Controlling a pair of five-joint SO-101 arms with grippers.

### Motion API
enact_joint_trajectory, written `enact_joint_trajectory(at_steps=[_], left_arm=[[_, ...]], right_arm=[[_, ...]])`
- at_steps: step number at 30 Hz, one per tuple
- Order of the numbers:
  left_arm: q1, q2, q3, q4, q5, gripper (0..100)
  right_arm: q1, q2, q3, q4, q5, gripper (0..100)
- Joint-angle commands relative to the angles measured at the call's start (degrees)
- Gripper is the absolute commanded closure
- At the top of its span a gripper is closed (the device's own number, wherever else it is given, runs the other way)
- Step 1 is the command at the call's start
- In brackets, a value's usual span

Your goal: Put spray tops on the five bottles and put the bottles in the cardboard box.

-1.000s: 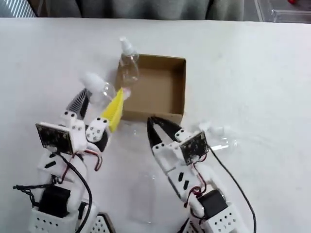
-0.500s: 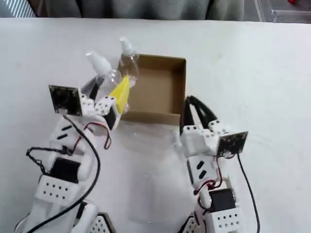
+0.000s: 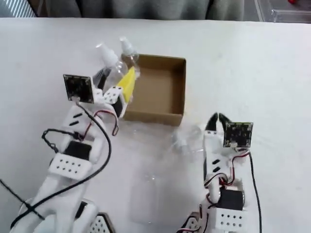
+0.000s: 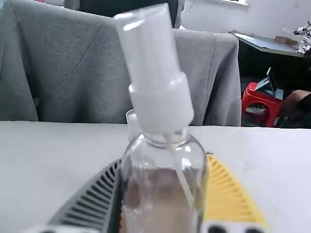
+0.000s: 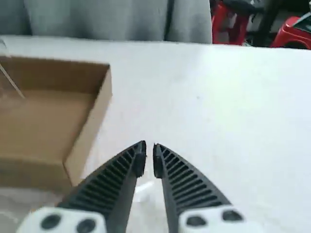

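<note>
My left gripper (image 3: 114, 75) is shut on a clear bottle (image 3: 111, 67) with a white spray top (image 4: 155, 77), held upright between the grey and yellow fingers (image 4: 228, 194) just left of the cardboard box (image 3: 177, 87). A second topped bottle (image 3: 129, 59) stands at the box's far left corner, and its top (image 4: 130, 116) peeks out behind the held one. My right gripper (image 3: 216, 119) hangs shut near the box's front right corner, with nothing between its black fingertips (image 5: 140, 158). A clear bottle (image 3: 187, 138) lies on the table just left of that arm.
The box's open side wall (image 5: 90, 131) is to one side of the right gripper. A faint clear shape, perhaps a bottle (image 3: 144, 193), lies near the front edge between the arms. Grey fabric (image 4: 58, 73) hangs behind the table's far edge.
The left arm has raised its bottle and carried it toward the box's far left corner. The right arm has swung right and drawn back, and its gripper has stayed shut.
</note>
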Motion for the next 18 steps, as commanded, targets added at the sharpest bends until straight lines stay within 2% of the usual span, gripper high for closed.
enact_joint_trajectory(at_steps=[1, 4, 10, 18], left_arm=[[0.2, 4.4, -4.2, -6.9, 0.5, 96], [0.2, 8.7, -4.2, -12.1, 0.5, 96], [0.2, 15.7, -4.4, -20.1, 0.5, 96], [-0.3, 26.1, -11.3, -21.1, 0.5, 96]], right_arm=[[2.9, 0.0, 0.5, 5.9, 4.0, 98.4], [2.9, 0.0, 0.5, 10.7, 3.4, 98.4], [2.9, 0.0, 0.5, 11.5, 5.2, 98.4], [2.9, 0.0, 0.5, 11.5, 5.4, 98.4]])
